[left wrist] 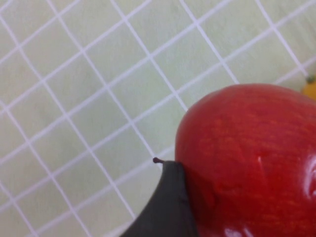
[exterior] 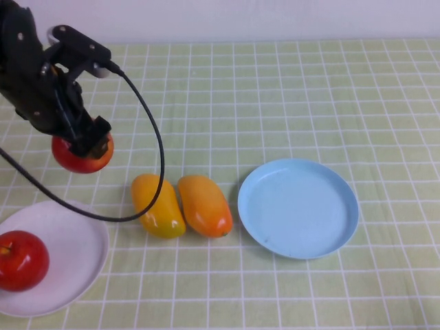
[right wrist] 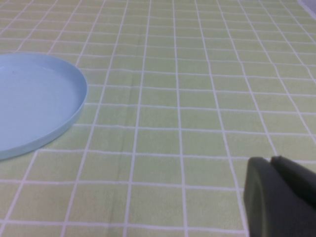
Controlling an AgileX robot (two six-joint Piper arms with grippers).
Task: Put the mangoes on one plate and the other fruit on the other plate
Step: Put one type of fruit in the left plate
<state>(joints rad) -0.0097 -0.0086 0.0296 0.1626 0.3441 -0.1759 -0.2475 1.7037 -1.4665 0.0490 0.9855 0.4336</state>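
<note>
Above cloth, left hand [exterior: 88, 141] gripping apple [exterior: 82, 155], right hand unseen

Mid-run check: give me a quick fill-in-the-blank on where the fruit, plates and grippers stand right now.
1. The left gripper, at the table's left side, is shut on a red ____.
2. The other apple lies on the ____ plate.
3. The two mangoes lie on the cloth, touching each other, between the white plate and the ____ plate.
4. The right gripper shows only in its own wrist view, beside the blue plate, which holds ____ fruit.

Missing words: apple; white; blue; no
</note>
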